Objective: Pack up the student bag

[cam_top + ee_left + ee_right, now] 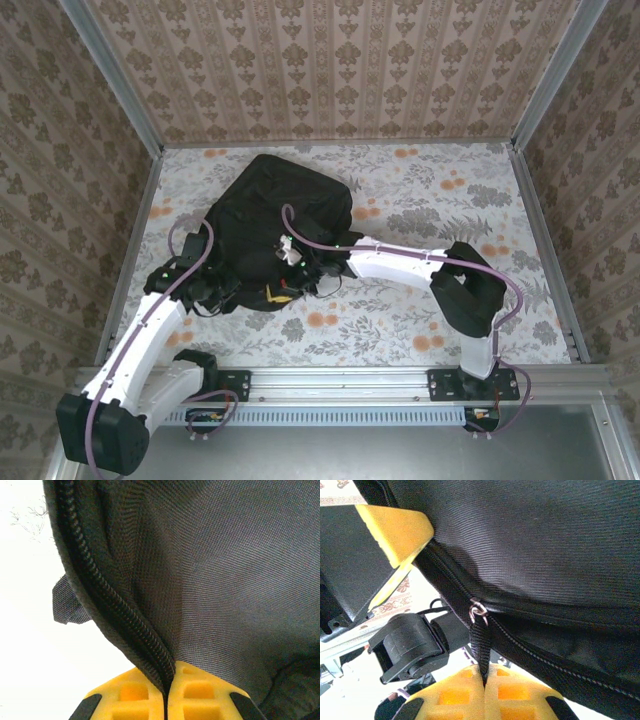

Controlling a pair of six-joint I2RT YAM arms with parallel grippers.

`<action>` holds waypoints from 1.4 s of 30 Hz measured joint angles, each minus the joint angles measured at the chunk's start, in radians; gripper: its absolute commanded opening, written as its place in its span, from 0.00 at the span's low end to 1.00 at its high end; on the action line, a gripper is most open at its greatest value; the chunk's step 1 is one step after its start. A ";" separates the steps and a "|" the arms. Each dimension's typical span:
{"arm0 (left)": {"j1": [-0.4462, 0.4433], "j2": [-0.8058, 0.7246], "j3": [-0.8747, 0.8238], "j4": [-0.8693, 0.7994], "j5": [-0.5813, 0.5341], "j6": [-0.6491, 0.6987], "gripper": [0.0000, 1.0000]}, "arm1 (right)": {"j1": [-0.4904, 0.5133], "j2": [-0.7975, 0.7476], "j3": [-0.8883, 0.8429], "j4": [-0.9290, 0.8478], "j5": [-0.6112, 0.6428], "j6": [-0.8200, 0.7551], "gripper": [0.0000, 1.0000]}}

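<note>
The student bag (280,215) is a large black fabric backpack lying on the floral table top, left of centre. My left gripper (215,292) sits at the bag's near left edge. In the left wrist view it (167,682) is shut, its yellow fingers (125,695) pinching the bag's fabric rim along the black zipper track (112,612). My right gripper (285,285) is at the bag's near edge. In the right wrist view it (484,680) is shut on the black webbing zipper pull (481,642), which hangs from a small metal ring (478,611).
The table (420,310) has a floral cover and is ringed by patterned walls with metal posts. A yellow finger (395,530) and a black plastic part (405,645) lie close to the left of the zipper pull. An aluminium rail (340,385) runs along the near edge.
</note>
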 measured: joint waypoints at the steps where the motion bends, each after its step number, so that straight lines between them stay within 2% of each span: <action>1: 0.000 -0.003 0.000 -0.003 -0.003 0.005 0.00 | -0.006 -0.007 -0.006 -0.002 0.000 -0.003 0.00; 9: 0.000 -0.011 0.025 -0.033 -0.050 0.045 0.00 | -0.049 -0.036 -0.028 -0.034 0.000 -0.036 0.00; 14: 0.006 0.006 0.070 -0.066 -0.097 0.100 0.00 | -0.039 -0.035 -0.019 -0.038 0.000 -0.035 0.00; 19: 0.089 0.064 0.119 -0.072 -0.101 0.182 0.00 | -0.017 0.018 0.086 -0.021 -0.001 -0.010 0.00; 20: 0.104 0.077 0.128 -0.072 -0.101 0.196 0.06 | -0.016 0.038 0.112 -0.012 -0.001 0.002 0.00; 22: 0.125 0.102 0.154 -0.072 -0.103 0.222 0.30 | -0.010 0.085 0.164 0.010 -0.001 0.023 0.00; 24: 0.134 0.106 0.173 -0.070 -0.111 0.237 0.44 | -0.009 0.128 0.201 0.032 -0.002 0.043 0.00; 25: 0.134 0.102 0.179 -0.071 -0.109 0.241 0.48 | -0.009 0.147 0.215 0.040 -0.004 0.056 0.00; 30: 0.139 0.057 0.164 -0.053 -0.043 0.194 0.51 | -0.009 0.182 0.226 0.053 -0.006 0.085 0.00; 34: 0.136 0.007 0.099 -0.040 0.032 0.090 0.55 | -0.009 0.181 0.225 0.068 -0.009 0.093 0.00; 42: 0.078 -0.012 0.058 -0.050 0.095 -0.116 0.55 | -0.009 0.181 0.198 0.092 -0.009 0.105 0.00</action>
